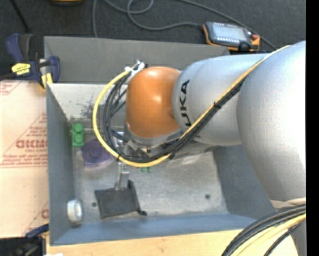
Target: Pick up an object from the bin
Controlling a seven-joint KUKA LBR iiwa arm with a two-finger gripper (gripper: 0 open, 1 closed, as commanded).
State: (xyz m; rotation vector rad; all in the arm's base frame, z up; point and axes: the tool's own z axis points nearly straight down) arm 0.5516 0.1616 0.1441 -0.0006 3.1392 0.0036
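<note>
Left of centre, low in the frame, the gripper (122, 179) hung at the upper edge of a flat black pad (116, 202); spread or pressed together, could not tell. A purple lump (94, 154) lay near, up-left. Risk, as judged: the pad, lying flush on the bin (202, 191) floor, might slide and escape the pinch.

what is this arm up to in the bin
The KUKA arm reaches into the grey metal bin from the right. Its gripper is low, right at the upper edge of a flat black square piece near the front. A purple thing and a green block lie to its left, and a small white roll sits in the front left corner. Nothing looks lifted yet.
</note>
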